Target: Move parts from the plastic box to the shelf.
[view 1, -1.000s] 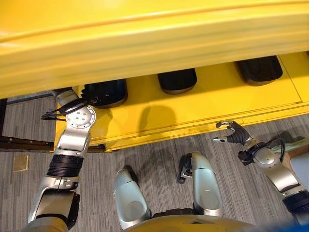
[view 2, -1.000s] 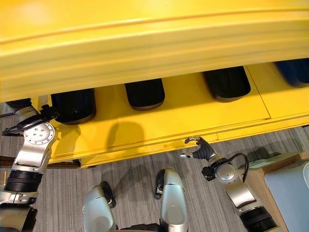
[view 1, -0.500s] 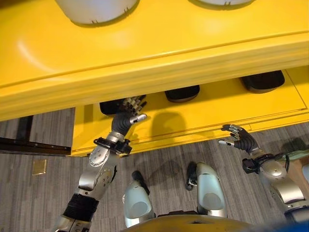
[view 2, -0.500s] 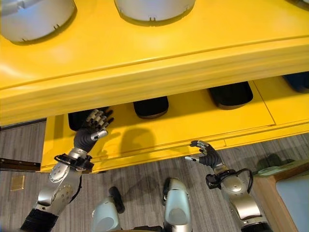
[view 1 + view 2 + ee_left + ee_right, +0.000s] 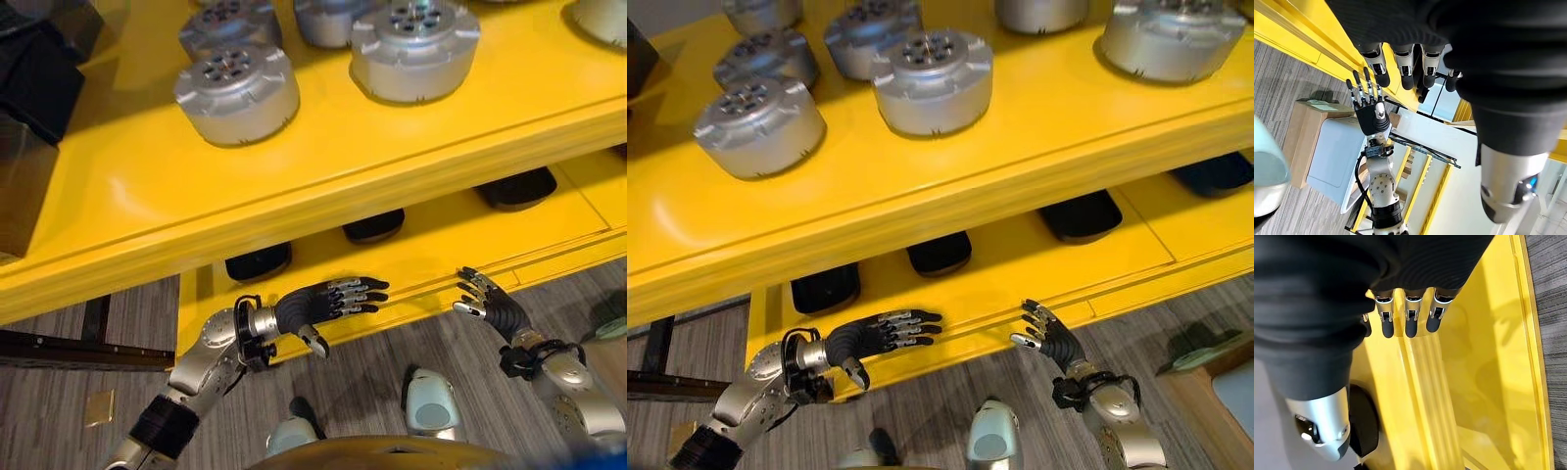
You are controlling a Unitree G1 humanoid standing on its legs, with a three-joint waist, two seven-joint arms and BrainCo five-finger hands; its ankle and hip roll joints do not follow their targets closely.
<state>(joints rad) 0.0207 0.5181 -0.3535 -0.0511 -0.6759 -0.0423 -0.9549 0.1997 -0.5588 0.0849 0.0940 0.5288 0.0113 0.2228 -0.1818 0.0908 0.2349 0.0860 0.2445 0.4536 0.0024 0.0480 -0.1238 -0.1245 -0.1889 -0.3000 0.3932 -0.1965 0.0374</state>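
The yellow shelf (image 5: 294, 186) carries several round silver parts (image 5: 237, 93) on its upper board. Black parts (image 5: 939, 253) lie on the lower board (image 5: 1019, 264). My left hand (image 5: 313, 304) hovers in front of the lower board's edge, fingers straight and pointing toward my right, holding nothing. My right hand (image 5: 495, 311) is open and empty too, just in front of the same edge further right. In the left wrist view the pale plastic box (image 5: 1327, 156) sits on a wooden stand beyond my right hand (image 5: 1370, 115). The right wrist view has straight fingers (image 5: 1408, 318) over the yellow board.
Dark boxes (image 5: 34, 108) stand at the upper board's far left. More silver parts (image 5: 1176, 39) sit further right on that board. Grey carpet (image 5: 372, 362) lies below the shelf. A wooden stand corner (image 5: 1205, 411) shows at the lower right.
The camera has tilted up, bringing the upper board and silver parts into view. My left hand has drawn back from the black part under the shelf and turned sideways, open. The right hand stays open.
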